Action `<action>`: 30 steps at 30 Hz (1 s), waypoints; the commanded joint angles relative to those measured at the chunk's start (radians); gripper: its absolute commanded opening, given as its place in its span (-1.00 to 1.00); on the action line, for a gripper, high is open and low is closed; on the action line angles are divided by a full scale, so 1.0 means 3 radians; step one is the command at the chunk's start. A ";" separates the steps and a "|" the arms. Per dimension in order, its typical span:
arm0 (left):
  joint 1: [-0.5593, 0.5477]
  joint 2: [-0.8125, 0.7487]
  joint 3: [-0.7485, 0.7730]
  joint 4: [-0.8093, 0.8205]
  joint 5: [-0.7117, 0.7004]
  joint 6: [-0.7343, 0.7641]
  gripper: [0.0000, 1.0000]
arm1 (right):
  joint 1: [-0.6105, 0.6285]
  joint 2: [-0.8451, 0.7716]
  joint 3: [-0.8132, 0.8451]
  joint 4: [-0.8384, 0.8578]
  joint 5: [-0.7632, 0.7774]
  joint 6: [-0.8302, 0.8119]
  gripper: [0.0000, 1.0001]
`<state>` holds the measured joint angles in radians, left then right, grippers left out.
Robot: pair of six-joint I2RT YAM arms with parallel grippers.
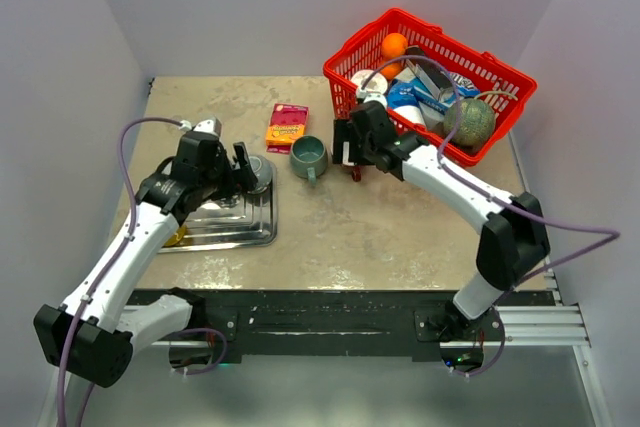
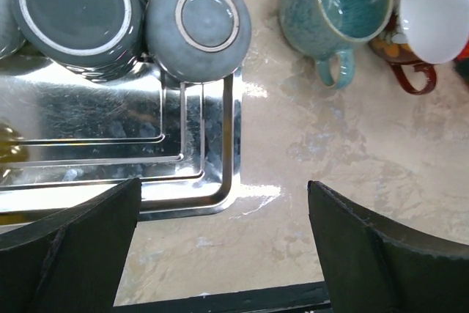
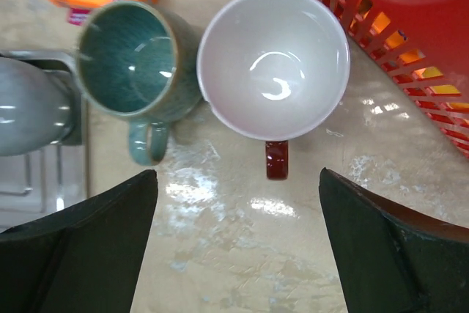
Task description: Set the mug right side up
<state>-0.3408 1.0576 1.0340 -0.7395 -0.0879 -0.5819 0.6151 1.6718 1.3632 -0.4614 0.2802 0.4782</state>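
Beige counter [image 2: 330, 159] | left gripper [image 2: 223, 251] apart, inverted mug [image 2: 199, 23] ahead on tray [image 2: 110, 152] | right gripper [image 3: 238, 251] apart | advice: grip sidewall squarely, clear tray rim before rotating.

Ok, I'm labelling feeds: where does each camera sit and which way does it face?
Top external: high behind the robot, facing down at the table; left arm and right arm show.
Left wrist: on the left arm, facing down at an inverted grey mug; left gripper shows.
Right wrist: on the right arm, facing down at the red-handled mug; right gripper shows.
Shared by all: the teal mug.
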 commanded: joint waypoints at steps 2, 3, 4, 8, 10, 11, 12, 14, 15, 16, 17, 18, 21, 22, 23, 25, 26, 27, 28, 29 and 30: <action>0.0006 0.0054 -0.0026 0.0093 -0.0421 -0.0018 0.98 | -0.0005 -0.0454 -0.0013 -0.0078 -0.0248 0.0083 0.88; 0.0011 0.0089 -0.0001 -0.0059 -0.0559 -0.0074 0.99 | -0.0010 -0.0540 -0.0034 -0.0098 -0.0274 0.0088 0.88; 0.0011 0.0110 0.0071 -0.0147 -0.0708 -0.0161 0.99 | -0.0010 -0.0577 -0.0049 -0.0113 -0.0290 0.0098 0.88; 0.0331 0.0202 0.0209 -0.0516 -0.1317 -0.0290 0.99 | -0.0010 -0.0715 -0.0192 -0.0160 -0.0346 0.0160 0.88; 0.0598 0.0151 0.0128 -0.0460 -0.1236 -0.0213 0.99 | -0.0010 -0.0736 -0.0228 -0.0170 -0.0366 0.0170 0.88; 0.0736 0.0131 0.0092 -0.0424 -0.1140 -0.0193 0.99 | -0.0010 -0.0736 -0.0254 -0.0190 -0.0377 0.0175 0.88; 0.0930 0.0060 0.0061 -0.0404 -0.1144 -0.0192 0.99 | -0.0005 -0.0736 -0.0259 -0.0205 -0.0377 0.0180 0.88; 0.1079 -0.0002 -0.0005 -0.0353 -0.1266 -0.0213 0.99 | -0.0010 -0.0731 -0.0259 -0.0257 -0.0377 0.0180 0.88; 0.1120 -0.0038 -0.0016 -0.0347 -0.1312 -0.0238 0.99 | -0.0010 -0.0736 -0.0259 -0.0262 -0.0387 0.0185 0.88; 0.1136 -0.0043 -0.0061 -0.0357 -0.1353 -0.0289 0.99 | -0.0005 -0.0736 -0.0254 -0.0262 -0.0397 0.0180 0.88; 0.1334 -0.0053 -0.0092 -0.0347 -0.1399 -0.0305 0.99 | -0.0005 -0.0736 -0.0244 -0.0277 -0.0407 0.0180 0.88; 0.1417 -0.0054 -0.0128 -0.0337 -0.1420 -0.0310 0.99 | -0.0010 -0.0736 -0.0239 -0.0287 -0.0417 0.0165 0.88; 0.1728 -0.0049 -0.0230 -0.0271 -0.1502 -0.0284 0.99 | -0.0010 -0.0715 -0.0183 -0.0379 -0.0433 0.0155 0.87; 0.1810 -0.0054 -0.0261 -0.0215 -0.1476 -0.0269 0.99 | -0.0010 -0.0710 -0.0152 -0.0425 -0.0408 0.0160 0.87; 0.1978 -0.0054 -0.0286 -0.0189 -0.1365 -0.0264 0.99 | -0.0015 -0.0700 -0.0101 -0.0507 -0.0417 0.0165 0.87; 0.2127 -0.0084 -0.0378 -0.0082 -0.1221 -0.0254 0.98 | -0.0015 -0.0705 -0.0085 -0.0538 -0.0463 0.0155 0.87; 0.2245 -0.0094 -0.0409 -0.0061 -0.1099 -0.0264 0.99 | -0.0015 -0.0715 -0.0095 -0.0543 -0.0464 0.0145 0.87; 0.2286 -0.0115 -0.0445 -0.0020 -0.1062 -0.0279 0.99 | -0.0015 -0.0730 -0.0106 -0.0543 -0.0453 0.0129 0.87; 0.2327 -0.0125 -0.0521 -0.0015 -0.1042 -0.0289 0.99 | -0.0015 -0.0730 -0.0116 -0.0543 -0.0438 0.0124 0.87; 0.2398 -0.0130 -0.0557 -0.0005 -0.1026 -0.0305 0.99 | -0.0015 -0.0730 -0.0126 -0.0543 -0.0433 0.0119 0.87; 0.2445 -0.0145 -0.0593 0.0036 -0.1016 -0.0310 0.99 | -0.0025 -0.0725 -0.0131 -0.0543 -0.0438 0.0119 0.87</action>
<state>0.3374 1.0420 0.8989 -0.7944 -0.4339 -0.6487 0.6147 1.4677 1.2903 -0.6079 0.1562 0.5159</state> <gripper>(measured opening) 0.992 0.938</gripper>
